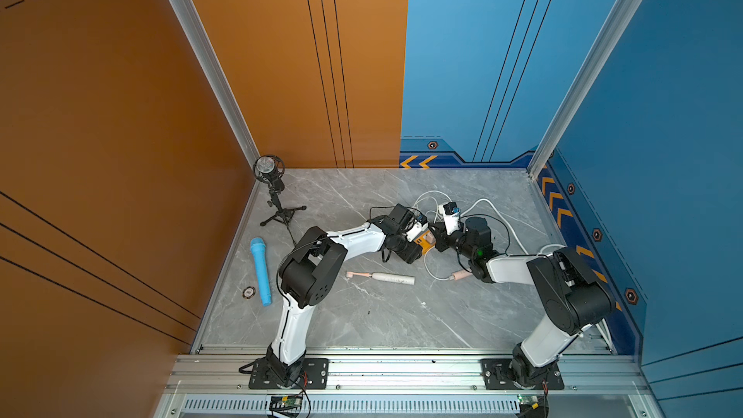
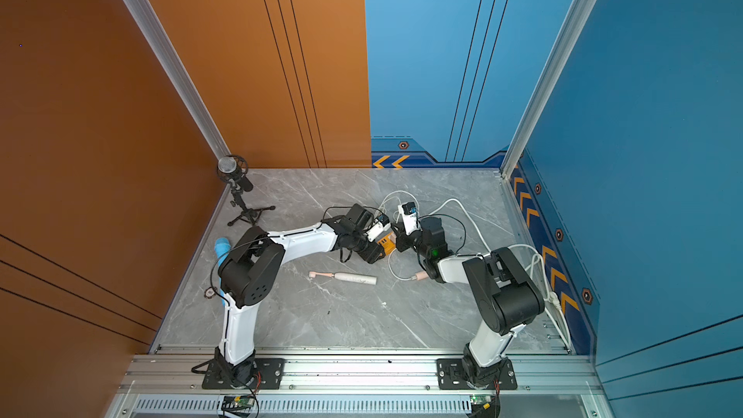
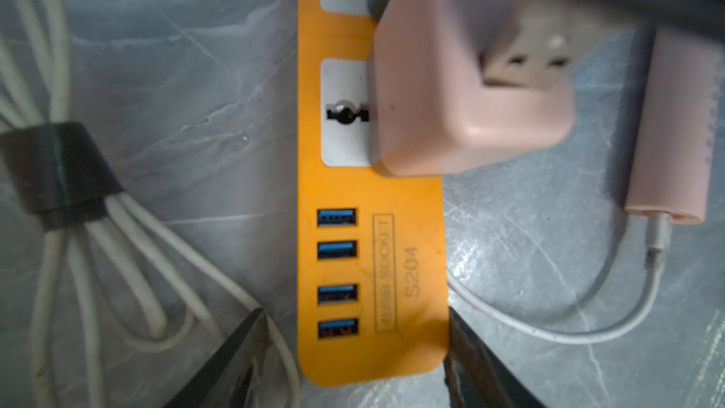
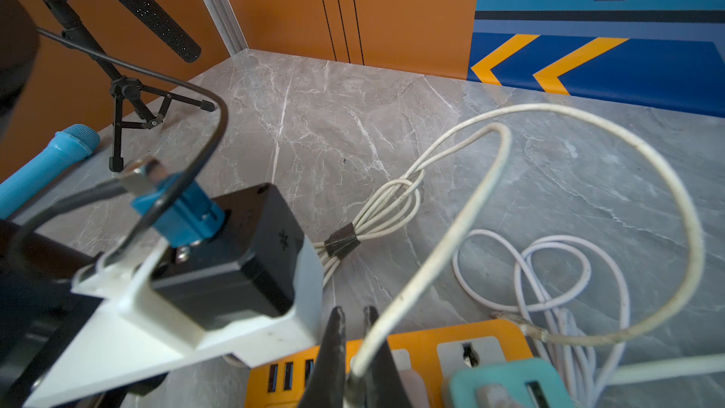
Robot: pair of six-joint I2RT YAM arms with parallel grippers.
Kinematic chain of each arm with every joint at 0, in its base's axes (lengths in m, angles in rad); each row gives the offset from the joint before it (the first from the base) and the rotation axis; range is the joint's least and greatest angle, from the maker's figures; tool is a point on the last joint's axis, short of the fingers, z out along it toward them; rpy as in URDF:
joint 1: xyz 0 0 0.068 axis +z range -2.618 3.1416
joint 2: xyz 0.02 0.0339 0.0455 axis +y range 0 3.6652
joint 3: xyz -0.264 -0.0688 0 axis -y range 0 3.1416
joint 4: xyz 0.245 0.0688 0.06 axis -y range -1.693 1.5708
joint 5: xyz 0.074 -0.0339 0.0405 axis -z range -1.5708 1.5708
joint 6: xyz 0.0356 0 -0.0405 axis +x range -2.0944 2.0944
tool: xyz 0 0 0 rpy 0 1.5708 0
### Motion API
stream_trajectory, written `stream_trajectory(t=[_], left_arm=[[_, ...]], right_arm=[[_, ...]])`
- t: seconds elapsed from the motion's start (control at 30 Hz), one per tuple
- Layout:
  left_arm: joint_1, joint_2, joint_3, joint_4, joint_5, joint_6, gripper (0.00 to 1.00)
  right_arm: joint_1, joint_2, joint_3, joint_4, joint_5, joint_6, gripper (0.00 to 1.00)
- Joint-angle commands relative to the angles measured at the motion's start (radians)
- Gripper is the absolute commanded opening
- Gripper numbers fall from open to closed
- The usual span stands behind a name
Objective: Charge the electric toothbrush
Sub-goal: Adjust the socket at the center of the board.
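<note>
The white electric toothbrush lies flat on the marble table, apart from both arms. Behind it sits an orange power strip. My left gripper stands open, one finger on each side of the strip's USB end. A pink adapter sits on the strip's socket. My right gripper is shut on a white cable's USB plug at that adapter. A pink charging connector on a thin white cable lies beside the strip.
A teal adapter sits in another socket. A bundled white cable and loose white coils lie behind the strip. At the far left a tripod microphone stands and a blue microphone lies flat. Walls close three sides.
</note>
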Motion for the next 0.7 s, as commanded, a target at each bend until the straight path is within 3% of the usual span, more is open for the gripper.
stream_trajectory(t=[0.0,0.23,0.47,0.67], left_arm=[[0.006,-0.019,-0.01,0.085,0.02,-0.003,0.71],[0.005,0.015,-0.019,0.135,0.008,0.011,0.71],[0.008,0.046,-0.011,0.123,0.024,0.044,0.64],[0.006,0.059,-0.014,0.111,0.014,0.053,0.66]], right_arm=[[-0.004,0.016,-0.013,-0.049,-0.034,-0.004,0.0],[0.0,0.039,0.002,-0.053,-0.02,-0.009,0.0],[0.012,0.039,-0.001,-0.065,0.012,-0.023,0.0],[0.016,0.044,-0.009,-0.055,0.027,-0.028,0.0]])
